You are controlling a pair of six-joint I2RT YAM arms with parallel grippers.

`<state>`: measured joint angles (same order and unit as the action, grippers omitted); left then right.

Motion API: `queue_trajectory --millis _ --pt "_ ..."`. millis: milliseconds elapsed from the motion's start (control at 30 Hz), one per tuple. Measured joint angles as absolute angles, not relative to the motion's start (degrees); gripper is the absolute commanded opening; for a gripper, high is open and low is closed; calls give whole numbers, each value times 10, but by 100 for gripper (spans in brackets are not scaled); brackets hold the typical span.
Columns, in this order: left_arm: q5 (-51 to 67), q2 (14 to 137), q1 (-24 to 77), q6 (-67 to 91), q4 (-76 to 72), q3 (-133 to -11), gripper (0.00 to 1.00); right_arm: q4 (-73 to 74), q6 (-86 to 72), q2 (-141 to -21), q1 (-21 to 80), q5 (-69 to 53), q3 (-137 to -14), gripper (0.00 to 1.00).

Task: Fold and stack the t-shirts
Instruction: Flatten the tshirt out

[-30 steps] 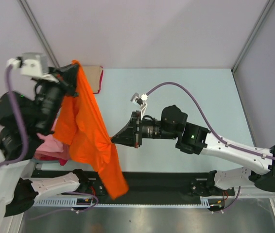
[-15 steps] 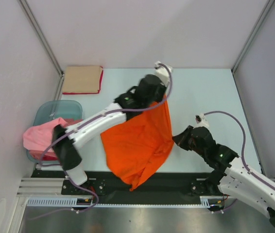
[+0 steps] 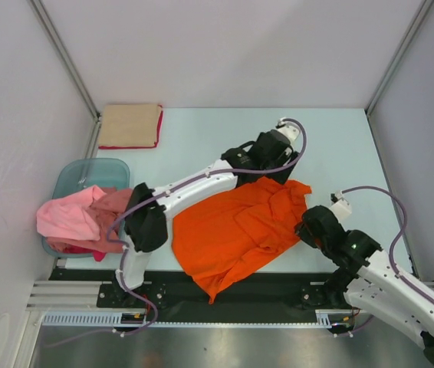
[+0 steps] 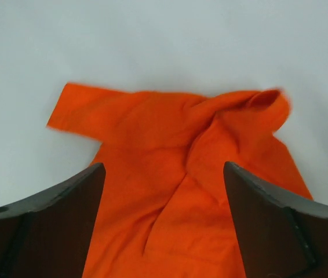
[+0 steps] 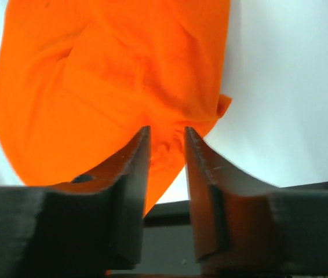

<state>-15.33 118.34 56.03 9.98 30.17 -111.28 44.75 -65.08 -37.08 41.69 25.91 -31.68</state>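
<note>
Orange cloth t-shirt (image 3: 236, 230) rumpled on pale table (image 3: 202, 134); left gripper (image 4: 164, 168) released wide above it, right gripper (image 5: 167, 132) slightly parted at its edge.

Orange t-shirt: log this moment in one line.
bright orange cloth t-shirt: rumpled, unfolded on pale table | left jaws: wide open, holding nothing | right jaws: slightly parted at shirt's edge | folded tan shirt: far-left corner

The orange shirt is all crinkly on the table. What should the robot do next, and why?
Probably lower the left gripper, its jaws wide open above the orange t-shirt, and pinch the twisted ridge near the far edge to tug it flat. The shirt lies rumpled, so folding it neatly looks hard. The right gripper sits at its right edge, jaws slightly apart.
</note>
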Motion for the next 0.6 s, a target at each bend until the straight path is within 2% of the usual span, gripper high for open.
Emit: queue_trajectory --millis 33,133,167,300,400,533,600 --pt "-160 1163 558 101 308 -1096 90 452 -649 -380 415 265 -323 53" --pt "-171 1037 541 122 311 -970 91 449 -622 -418 405 280 -342 71" --pt "-171 988 532 132 300 -917 90 442 -606 -433 398 282 -350 74" --pt "-173 786 478 199 290 -721 84 375 -517 -504 352 263 -382 75" --pt "-168 693 454 262 280 -597 81 310 -456 -565 307 229 -406 68" --pt "-150 686 453 348 277 -462 81 242 -395 -665 242 168 -449 63" --pt "-145 715 446 380 288 -433 84 231 -359 -732 226 146 -490 64"
